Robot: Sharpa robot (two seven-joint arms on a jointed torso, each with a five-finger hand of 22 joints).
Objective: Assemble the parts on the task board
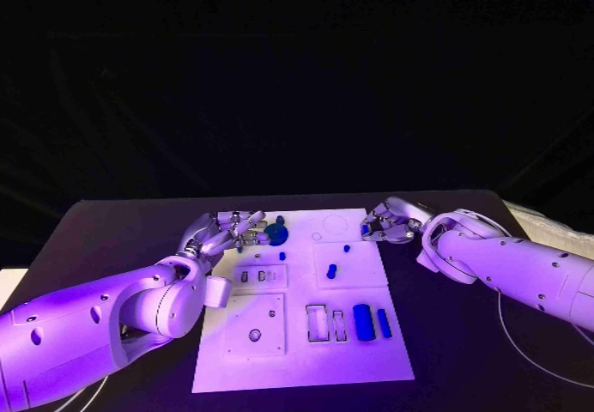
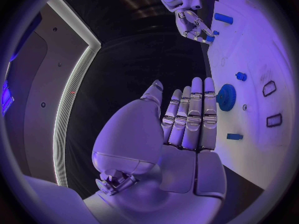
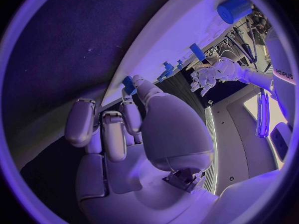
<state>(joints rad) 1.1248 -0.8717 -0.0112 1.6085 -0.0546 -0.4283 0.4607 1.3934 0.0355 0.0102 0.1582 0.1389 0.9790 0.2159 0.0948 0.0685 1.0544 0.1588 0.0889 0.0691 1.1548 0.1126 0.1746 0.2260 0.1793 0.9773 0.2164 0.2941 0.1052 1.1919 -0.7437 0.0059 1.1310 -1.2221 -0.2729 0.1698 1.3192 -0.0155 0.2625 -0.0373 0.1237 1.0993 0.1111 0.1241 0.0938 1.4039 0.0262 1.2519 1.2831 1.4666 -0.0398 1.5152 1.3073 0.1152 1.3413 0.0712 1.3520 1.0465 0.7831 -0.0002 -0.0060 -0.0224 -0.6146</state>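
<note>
Left silver hand (image 1: 230, 230), fingers straight and empty, beside round blue gear (image 1: 276, 231); right silver hand (image 1: 389, 225) pinches small blue part (image 3: 128, 83) at white plastic task board (image 1: 297, 356), upper right corner

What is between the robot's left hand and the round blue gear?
Nothing visible. The left hand hangs open with its fingers straight beside the round blue gear, which lies on the task board, and the gap between them looks bare.

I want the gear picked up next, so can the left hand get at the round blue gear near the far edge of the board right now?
Probably yes. The left hand is open, holds nothing, and sits just beside the blue gear at the task board's far left edge, with nothing between them. The right hand is across the board, out of the way.
</note>
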